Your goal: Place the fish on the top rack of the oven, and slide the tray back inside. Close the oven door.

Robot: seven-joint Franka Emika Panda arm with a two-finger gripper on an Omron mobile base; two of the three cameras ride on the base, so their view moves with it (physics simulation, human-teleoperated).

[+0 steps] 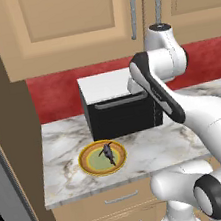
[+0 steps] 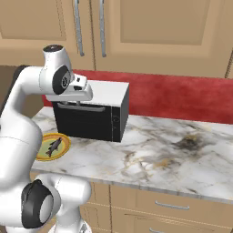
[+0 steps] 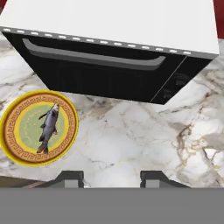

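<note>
The small dark grey fish (image 1: 108, 152) (image 2: 54, 145) (image 3: 48, 127) lies on a round yellow plate with a green centre (image 1: 86, 163) (image 2: 66, 144) (image 3: 11, 131) on the marble counter. My gripper (image 3: 111, 178) hangs above the counter in front of the black box, right of the plate in the hand view. Its fingertips (image 3: 70, 176) stand wide apart with nothing between them, so it is open. The hand (image 2: 79, 89) is held up at the height of the box's top. The black box is the oven; its door is shut and the top rack is out of view.
A small black box with a white top and a grey bar handle (image 1: 123, 114) (image 2: 86, 119) (image 3: 109, 76) stands at the back of the counter (image 1: 154, 148) (image 2: 168, 154). Wooden cabinets hang above, drawers sit below. A tall brown panel (image 1: 10, 148) bounds the counter's left end.
</note>
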